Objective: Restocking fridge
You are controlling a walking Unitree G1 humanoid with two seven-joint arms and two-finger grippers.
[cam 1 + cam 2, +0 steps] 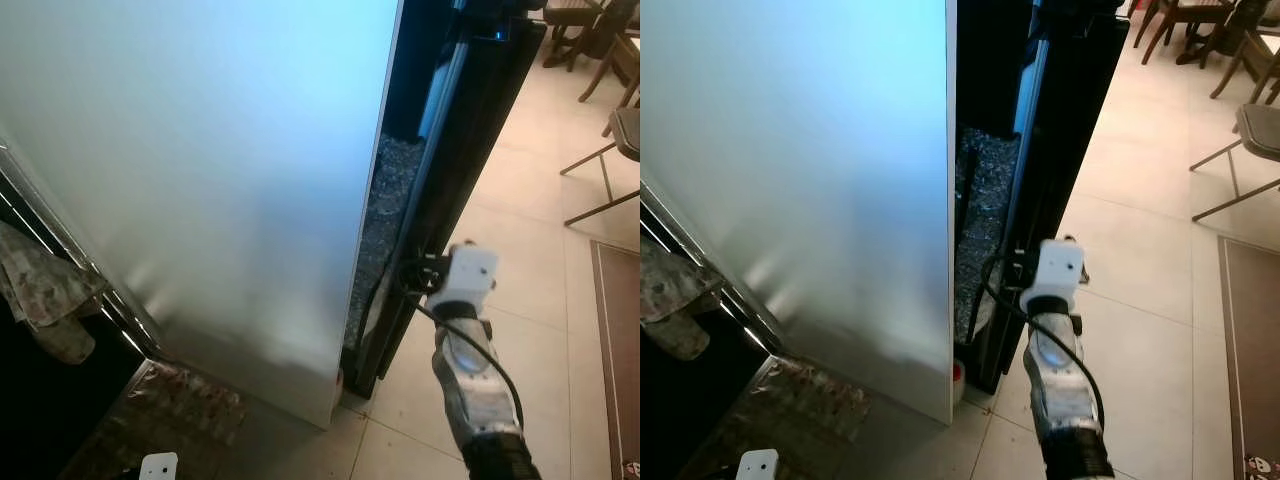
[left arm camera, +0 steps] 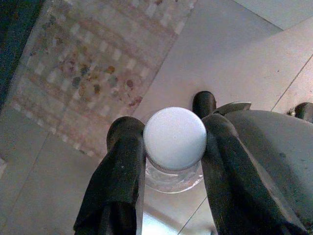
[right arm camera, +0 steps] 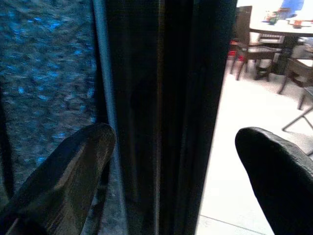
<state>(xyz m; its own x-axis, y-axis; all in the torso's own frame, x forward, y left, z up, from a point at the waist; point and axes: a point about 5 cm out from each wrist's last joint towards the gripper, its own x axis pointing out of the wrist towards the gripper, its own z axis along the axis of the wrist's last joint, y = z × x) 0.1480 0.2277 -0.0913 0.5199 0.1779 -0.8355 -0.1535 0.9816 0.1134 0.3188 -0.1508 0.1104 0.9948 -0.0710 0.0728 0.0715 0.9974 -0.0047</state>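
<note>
Right gripper (image 3: 176, 147) is up at the edge of the black fridge door (image 1: 470, 150), fingers (image 3: 63, 171) spread wide, one on each side of the door edge, not clamped. Right arm (image 1: 1060, 390) reaches forward from lower right, white wrist block near the door's lower part. Big pale panel (image 1: 200, 170) stands left of the door; a dark gap with speckled stone surface (image 1: 385, 210) lies between them. Left gripper (image 2: 171, 147) hangs low over the floor (image 2: 234, 44), fingers closed on a clear bottle (image 2: 173, 166) with white cap (image 2: 174, 137), just below the cap. Patterned rug (image 2: 93, 68) lies on the tiles under it. Cloth (image 1: 45, 300) hangs at far left. Chairs (image 1: 610, 130) stand on the tiles at far right.
</note>
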